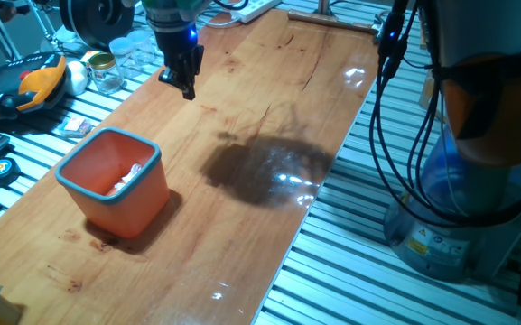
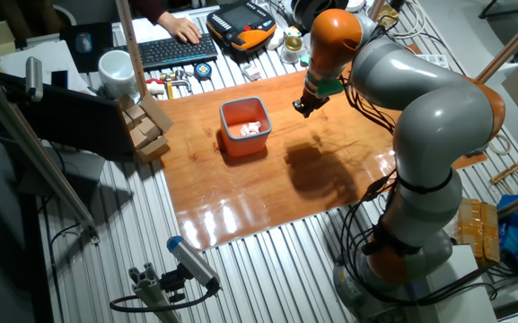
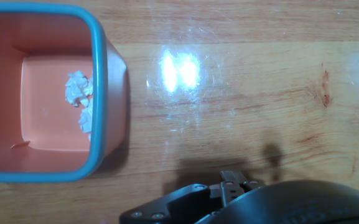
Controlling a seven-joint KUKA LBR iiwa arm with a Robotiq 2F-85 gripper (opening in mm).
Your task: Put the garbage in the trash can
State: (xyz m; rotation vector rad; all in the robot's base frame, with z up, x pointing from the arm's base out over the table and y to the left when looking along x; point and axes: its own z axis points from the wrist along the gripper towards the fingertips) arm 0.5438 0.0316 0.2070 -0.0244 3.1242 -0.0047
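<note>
Your garbage (image 3: 78,99) is sitting inside the trash can (image 1: 70,177), white crumpled bits lying against one wall. The can's standing upright on the wooden counter (image 1: 242,235). Your tool (image 1: 180,77) is hanging above the counter, off to the side, and it's clenched.

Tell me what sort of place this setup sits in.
Most likely a robotics lab bench: a wooden board on a slotted aluminium table, a keyboard and teach pendant nearby, and loose cables beside the arm.
</note>
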